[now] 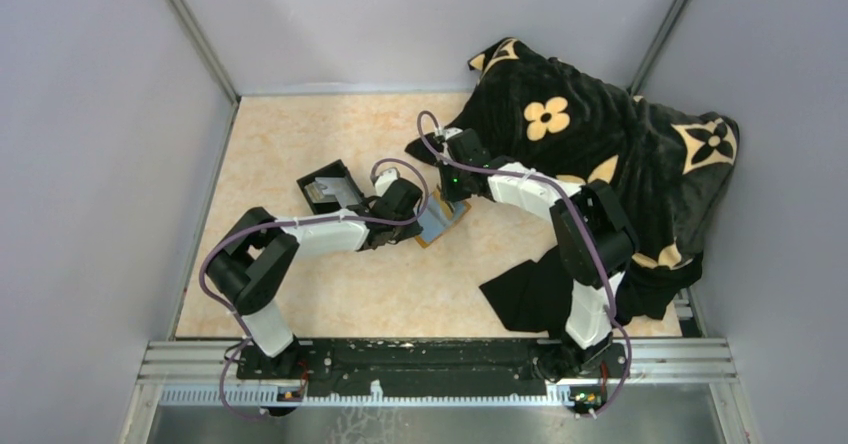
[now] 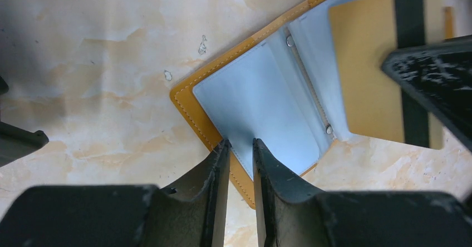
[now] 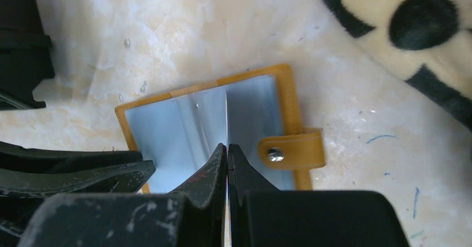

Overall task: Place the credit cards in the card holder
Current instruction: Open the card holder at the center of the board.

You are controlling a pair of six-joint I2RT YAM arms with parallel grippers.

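Right wrist view has my right tool (image 3: 228, 147) closed tight on the golden-tan card (image 2: 370, 74), which stands on edge between the pads, its leading edge aimed at the middle fold of the card holder (image 3: 167, 130). The holder lies open and flat on the worktop (image 3: 167, 35), pale clear sleeves up, its strap (image 3: 289, 152) splayed to one side. My left tool (image 2: 240, 144) sits at the holder's near edge with its jaws a little apart and nothing clamped between them; whether the tips bear down on the cover I cannot tell. That is my first worry: if they do not, the card's push could slide the whole holder across the worktop instead of entering a sleeve. Second, I cannot make out a sleeve mouth from here, so the card may ride over the plastic or jam at the fold and bow. Third, I grip the card near its middle, but a snag could twist it out of the pinch. Last, both tools crowd the same small holder and could knock together
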